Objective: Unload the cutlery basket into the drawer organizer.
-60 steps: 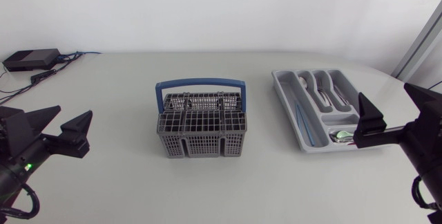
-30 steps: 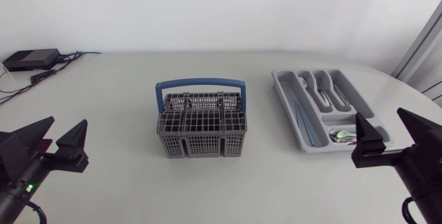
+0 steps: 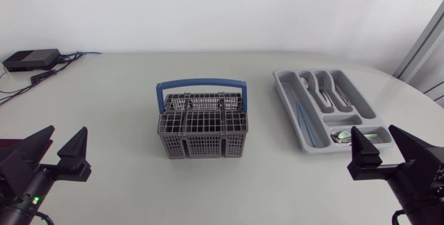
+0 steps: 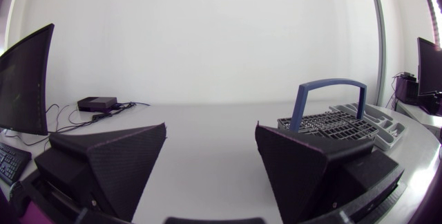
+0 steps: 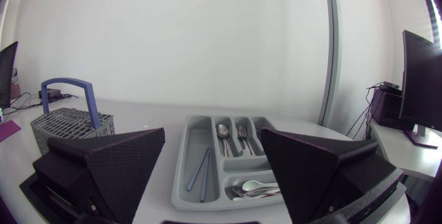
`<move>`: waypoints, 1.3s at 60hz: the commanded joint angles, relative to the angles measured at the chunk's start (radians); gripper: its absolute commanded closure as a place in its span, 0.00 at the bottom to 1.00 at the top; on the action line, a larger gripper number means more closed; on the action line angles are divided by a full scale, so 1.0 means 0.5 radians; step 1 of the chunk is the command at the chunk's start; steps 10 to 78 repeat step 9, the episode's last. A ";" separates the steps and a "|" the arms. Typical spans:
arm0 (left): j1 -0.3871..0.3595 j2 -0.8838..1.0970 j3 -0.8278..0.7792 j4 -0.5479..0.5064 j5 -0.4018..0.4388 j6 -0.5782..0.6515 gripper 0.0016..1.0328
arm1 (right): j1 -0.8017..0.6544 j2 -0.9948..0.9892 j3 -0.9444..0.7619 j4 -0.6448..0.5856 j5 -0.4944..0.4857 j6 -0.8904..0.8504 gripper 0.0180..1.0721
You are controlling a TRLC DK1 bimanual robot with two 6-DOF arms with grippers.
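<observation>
White wall behind, pale grey counter (image 3: 104, 93) carrying everything; cutlery basket (image 3: 202, 136) sits about mid-counter, grey mesh, upright, blue handle (image 3: 201, 85) arching over its far side; grid lids cover the top and no cutlery sticks out above them, so cannot tell if anything is left inside. Drawer organizer (image 3: 281, 86) lies well apart from the basket toward the counter's right edge, long side running near-to-far, slightly skewed; already holds pieces. Left end effector (image 3: 66, 133) hangs by the near-left corner, fingers spread wide, nothing between them; right end effector (image 3: 373, 130) by the near-right corner, just beside the organizer's near end, also wide open and empty; both well clear of the basket. Black box (image 3: 31, 59) with cables at the far-left corner; not task-related. Small stuff, all in the organizer: spoons (image 3: 306, 84) and forks (image 3: 338, 94) in the long compartments; two thin blue sticks (image 3: 303, 121) in the long compartment nearest the basket; small spoons (image 3: 341, 137) in the cross compartment at the near end.

Risks, my judgement:
- The lids hide the pieces and the broad wedge fingers look too wide for the grid cells, so a grab from above could jam or miss.
- The basket looks light; a finger hooking mesh or handle could drag or tip it.
- The right end effector is close enough to the organizer that a careless swing could shove it toward the right edge.
- Thin pieces could slip from wide pads and land in the wrong compartment or on the counter.
</observation>
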 commanded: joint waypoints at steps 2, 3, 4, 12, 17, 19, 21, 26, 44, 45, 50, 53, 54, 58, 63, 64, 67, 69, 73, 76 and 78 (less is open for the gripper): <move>-0.010 -0.014 -0.042 0.004 -0.015 -0.051 0.05 | -0.009 -0.010 -0.037 -0.006 -0.006 0.058 0.05; -0.010 -0.014 -0.042 0.004 -0.015 -0.051 0.05 | -0.009 -0.010 -0.037 -0.006 -0.006 0.058 0.05; -0.010 -0.014 -0.042 0.004 -0.015 -0.051 0.05 | -0.009 -0.010 -0.037 -0.006 -0.006 0.058 0.05; -0.010 -0.014 -0.042 0.004 -0.015 -0.051 0.05 | -0.009 -0.010 -0.037 -0.006 -0.006 0.058 0.05; -0.010 -0.014 -0.042 0.004 -0.015 -0.051 0.05 | -0.009 -0.010 -0.037 -0.006 -0.006 0.058 0.05; -0.010 -0.014 -0.042 0.004 -0.015 -0.051 0.05 | -0.009 -0.010 -0.037 -0.006 -0.006 0.058 0.05; -0.010 -0.014 -0.042 0.004 -0.015 -0.051 0.05 | -0.009 -0.010 -0.037 -0.006 -0.006 0.058 0.05; -0.010 -0.014 -0.042 0.004 -0.015 -0.051 0.05 | -0.009 -0.010 -0.037 -0.006 -0.006 0.058 0.05; -0.010 -0.014 -0.042 0.004 -0.015 -0.051 0.05 | -0.009 -0.010 -0.037 -0.006 -0.006 0.058 0.05; -0.010 -0.014 -0.042 0.004 -0.015 -0.051 0.05 | -0.009 -0.010 -0.037 -0.006 -0.006 0.058 0.05; -0.010 -0.014 -0.042 0.004 -0.015 -0.051 0.05 | -0.009 -0.010 -0.037 -0.006 -0.006 0.058 0.05; -0.010 -0.014 -0.042 0.004 -0.015 -0.051 0.05 | -0.009 -0.010 -0.037 -0.006 -0.006 0.058 0.05; -0.010 -0.014 -0.042 0.004 -0.015 -0.051 0.05 | -0.009 -0.010 -0.037 -0.006 -0.006 0.058 0.05; -0.010 -0.014 -0.042 0.004 -0.015 -0.051 0.05 | -0.009 -0.010 -0.037 -0.006 -0.006 0.058 0.05; -0.010 -0.014 -0.042 0.004 -0.015 -0.051 0.05 | -0.009 -0.010 -0.037 -0.006 -0.006 0.058 0.05; -0.010 -0.014 -0.042 0.004 -0.015 -0.051 0.05 | -0.009 -0.010 -0.037 -0.006 -0.006 0.058 0.05; -0.010 -0.014 -0.042 0.004 -0.015 -0.051 0.05 | -0.009 -0.010 -0.037 -0.006 -0.006 0.058 0.05; -0.010 -0.014 -0.042 0.004 -0.015 -0.051 0.05 | -0.009 -0.010 -0.037 -0.006 -0.006 0.058 0.05; -0.010 -0.014 -0.042 0.004 -0.015 -0.051 0.05 | -0.009 -0.010 -0.037 -0.006 -0.006 0.058 0.05; -0.010 -0.014 -0.042 0.004 -0.015 -0.051 0.05 | -0.009 -0.010 -0.037 -0.006 -0.006 0.058 0.05; -0.010 -0.014 -0.042 0.004 -0.015 -0.051 0.05 | -0.009 -0.010 -0.037 -0.006 -0.006 0.058 0.05</move>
